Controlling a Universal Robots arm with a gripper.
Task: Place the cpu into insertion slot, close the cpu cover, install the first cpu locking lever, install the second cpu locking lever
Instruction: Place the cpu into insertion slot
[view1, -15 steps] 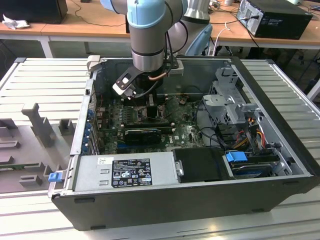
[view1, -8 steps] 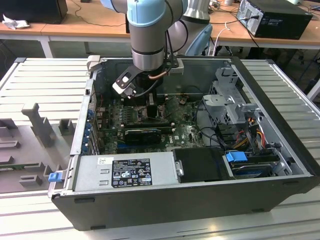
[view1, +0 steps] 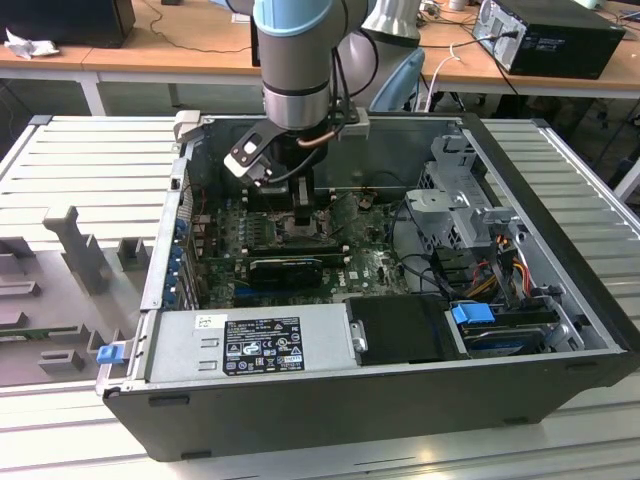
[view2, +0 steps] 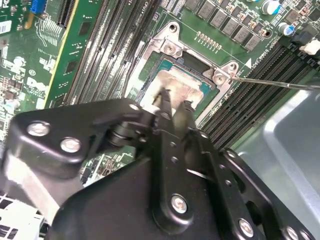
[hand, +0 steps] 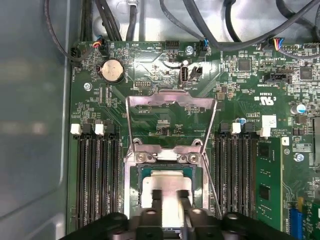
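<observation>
Pale grey metal top of cpu (hand: 169, 181) lies flat in socket on green motherboard (hand: 240, 100), inside opened black pc case (view1: 400, 400). Pincer (hand: 171, 194) hangs right over chip, fingers just a narrow gap apart, nothing clamped. Touching chip or not, can't tell. cpu cover (hand: 170, 98) swung up on hinge, socket uncovered. Thin locking lever (view2: 270, 83) juts out beside socket, unlatched.
</observation>
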